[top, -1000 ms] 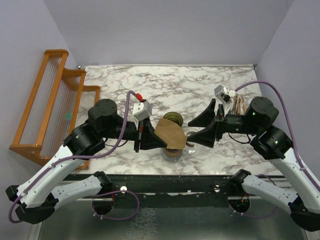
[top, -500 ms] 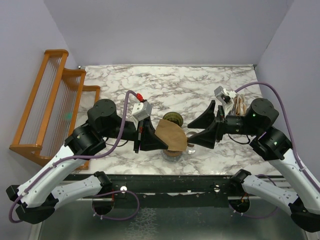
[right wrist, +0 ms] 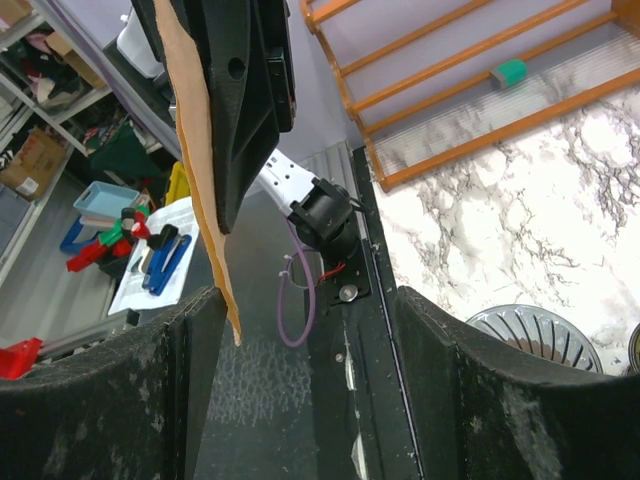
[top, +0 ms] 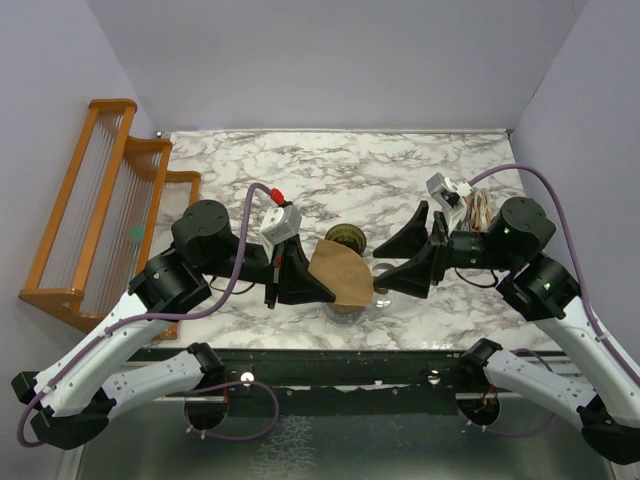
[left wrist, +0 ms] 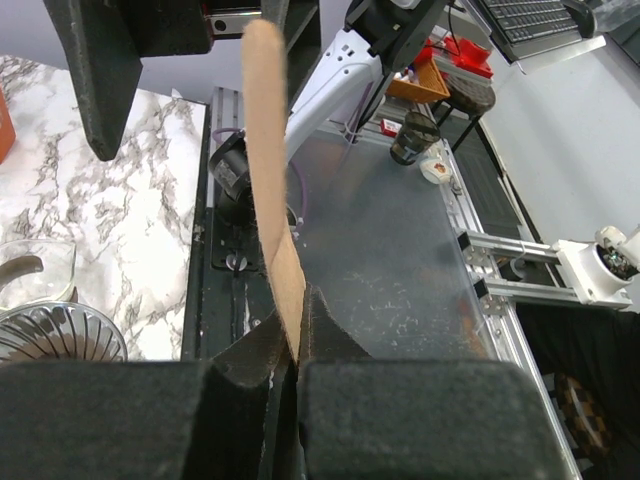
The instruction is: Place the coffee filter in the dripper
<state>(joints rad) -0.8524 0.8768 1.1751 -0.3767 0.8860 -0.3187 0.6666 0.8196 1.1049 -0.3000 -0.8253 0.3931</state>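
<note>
The left gripper [top: 322, 287] is clenched on the coffee filter [top: 343, 274], a flat tan fan held just nearside of the dripper [top: 345, 237]. The right gripper [top: 381, 266] stands spread at the fan's free edge, nearside-right of the dripper.

I see pale lilac walls [top: 330, 60] closing in a white, grey-veined marble-patterned table [top: 380, 170] on three sides, evenly lit. An orange wooden rack of thin rods [top: 100, 200] stands at its left edge.
</note>
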